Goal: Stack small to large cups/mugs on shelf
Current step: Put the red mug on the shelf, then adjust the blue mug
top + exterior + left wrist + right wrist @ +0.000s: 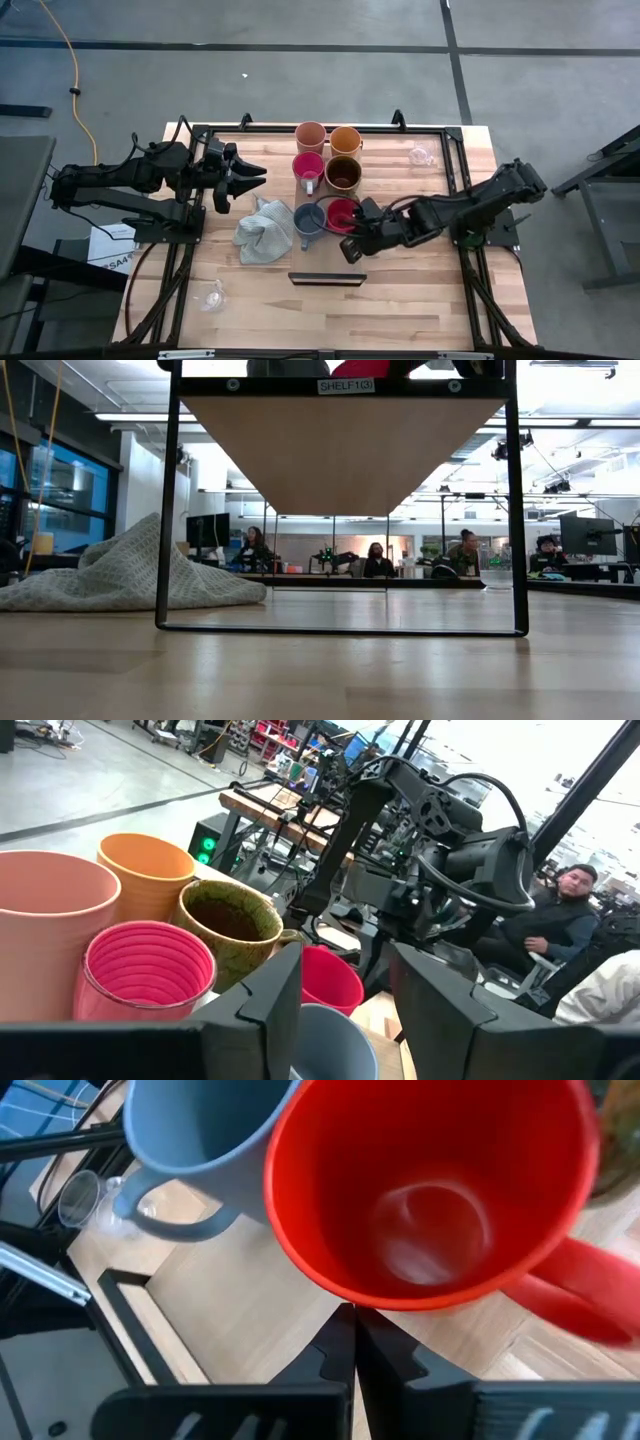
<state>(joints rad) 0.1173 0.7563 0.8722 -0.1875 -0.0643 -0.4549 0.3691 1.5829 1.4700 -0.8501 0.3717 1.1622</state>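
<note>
Six cups stand in pairs on the shelf [345,450] at the table's middle: peach [310,135], orange [345,140], pink [308,168], brown [343,176], blue-grey [308,222] and red [342,212]. My right gripper [352,1325] is shut and slants down from the right. Its tips are at the red mug's [430,1190] near side, just below the rim. My left gripper [345,1010] hangs open and level to the left of the cups, holding nothing. Two clear glasses lie on the table, one far right [420,155] and one near left [212,296]. My right gripper has its shut fingertips [340,1342] at the red mug's outer wall [345,1295], just under the rim, coming from the near right and slanting down. Whether they touch the wall, I cannot tell. The mug stands upright on the shelf board.
A crumpled grey cloth [264,232] lies on the table to the left of the blue-grey mug. A small dark block [327,279] sits near the front centre. Black frame bars run along the table's left and right sides. People sit at desks in the room behind.
</note>
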